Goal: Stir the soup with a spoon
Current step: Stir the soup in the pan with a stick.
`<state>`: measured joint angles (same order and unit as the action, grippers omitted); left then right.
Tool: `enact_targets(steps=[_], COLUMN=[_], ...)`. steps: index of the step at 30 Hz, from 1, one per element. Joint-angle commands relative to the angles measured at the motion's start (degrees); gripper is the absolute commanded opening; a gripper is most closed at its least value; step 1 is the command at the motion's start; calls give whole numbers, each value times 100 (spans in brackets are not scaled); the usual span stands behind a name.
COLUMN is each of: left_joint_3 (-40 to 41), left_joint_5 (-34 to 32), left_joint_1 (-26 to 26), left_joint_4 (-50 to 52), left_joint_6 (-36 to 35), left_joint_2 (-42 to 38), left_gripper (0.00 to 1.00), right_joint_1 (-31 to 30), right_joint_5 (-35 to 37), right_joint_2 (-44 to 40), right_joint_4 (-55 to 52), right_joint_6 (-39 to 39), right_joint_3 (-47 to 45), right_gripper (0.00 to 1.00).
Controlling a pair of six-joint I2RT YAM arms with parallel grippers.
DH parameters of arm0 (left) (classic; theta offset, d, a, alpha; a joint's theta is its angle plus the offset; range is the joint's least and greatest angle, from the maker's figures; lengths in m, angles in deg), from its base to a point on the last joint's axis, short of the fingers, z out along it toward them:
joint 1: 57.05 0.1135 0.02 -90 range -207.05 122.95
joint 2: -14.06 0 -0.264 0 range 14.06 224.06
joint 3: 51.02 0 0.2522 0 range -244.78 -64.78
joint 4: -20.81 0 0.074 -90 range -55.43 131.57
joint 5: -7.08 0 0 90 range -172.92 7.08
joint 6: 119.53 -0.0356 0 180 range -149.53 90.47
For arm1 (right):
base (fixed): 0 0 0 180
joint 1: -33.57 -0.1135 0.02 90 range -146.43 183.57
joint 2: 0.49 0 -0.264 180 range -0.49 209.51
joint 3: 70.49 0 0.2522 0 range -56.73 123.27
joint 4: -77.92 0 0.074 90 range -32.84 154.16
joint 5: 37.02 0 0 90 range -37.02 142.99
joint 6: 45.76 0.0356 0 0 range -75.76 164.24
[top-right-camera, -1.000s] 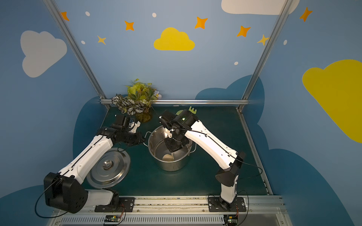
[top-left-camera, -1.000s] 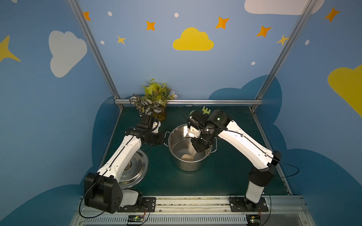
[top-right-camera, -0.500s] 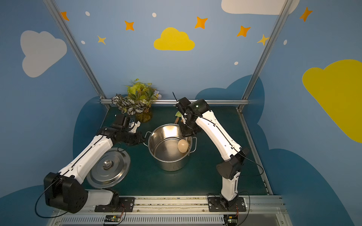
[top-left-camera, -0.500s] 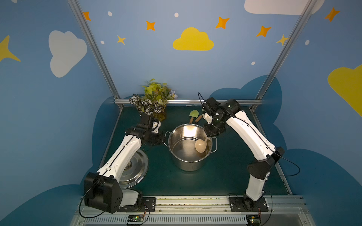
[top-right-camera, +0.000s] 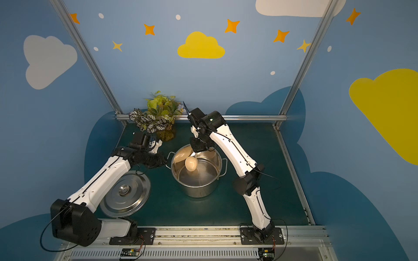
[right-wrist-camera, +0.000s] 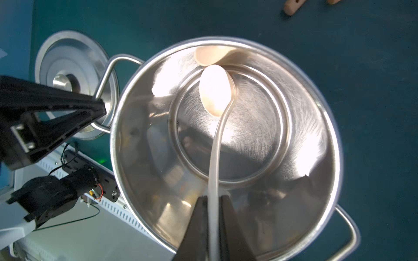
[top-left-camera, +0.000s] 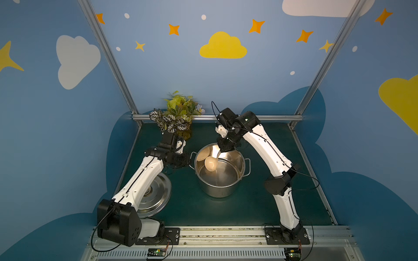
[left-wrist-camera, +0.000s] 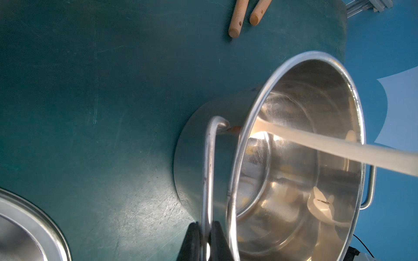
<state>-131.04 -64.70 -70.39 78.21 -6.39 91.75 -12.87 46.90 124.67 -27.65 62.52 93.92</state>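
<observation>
A steel pot [top-left-camera: 217, 189] [top-right-camera: 199, 191] stands mid-table. No soup shows in it; its bare shiny bottom is visible. My right gripper [top-left-camera: 222, 151] [top-right-camera: 195, 151] [right-wrist-camera: 213, 203] hangs over the pot's far rim, shut on the thin handle of the cream spoon [right-wrist-camera: 214, 90]. The spoon's bowl [top-left-camera: 210, 163] [top-right-camera: 191, 163] hangs inside the pot toward its far-left wall. My left gripper [top-left-camera: 185, 160] [top-right-camera: 164, 158] [left-wrist-camera: 205, 228] is shut on the pot's left loop handle [left-wrist-camera: 209, 169]. The spoon's handle [left-wrist-camera: 339, 146] crosses the pot's mouth in the left wrist view.
The pot's lid [top-left-camera: 156, 194] [top-right-camera: 125, 194] [right-wrist-camera: 67, 67] lies flat at front left, partly under my left arm. A potted plant [top-left-camera: 178, 117] stands at the back left. Two wooden tool handles [left-wrist-camera: 236, 18] [right-wrist-camera: 293, 6] lie on the green mat behind the pot.
My right gripper swept the spoon round inside the pot: from low near the front, to the right side, now to the far-left side. My left arm stayed still on the handle.
</observation>
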Motion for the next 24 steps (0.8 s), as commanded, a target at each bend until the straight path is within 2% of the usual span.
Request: enact_targets(steps=[1, 7, 15, 19, 24], left_joint_3=[100, 98, 102, 100, 137], left_joint_5=[-45, -47, -45, -38, -51], left_joint_1=[-97, -98, -97, -98, -105], left_joint_4=[75, 75, 51, 33, 44], left_joint_6=[42, 33, 31, 39, 29], left_joint_2=[220, 203, 211, 220, 199], left_gripper=[3, 3, 3, 3, 3], right_joint_1=[-277, -683, -971, -916, -498], right_joint_5=[-372, -431, -8, 383, 811], right_joint_2=[-32, -384, -1368, -1824, -2154], right_joint_4=[-620, -654, -748, -824, -1032], right_joint_6=[-155, -102, 132, 271, 438], right_joint_3=[169, -135, -1425, -2026, -2627], right_gripper=[0, 0, 0, 0, 0])
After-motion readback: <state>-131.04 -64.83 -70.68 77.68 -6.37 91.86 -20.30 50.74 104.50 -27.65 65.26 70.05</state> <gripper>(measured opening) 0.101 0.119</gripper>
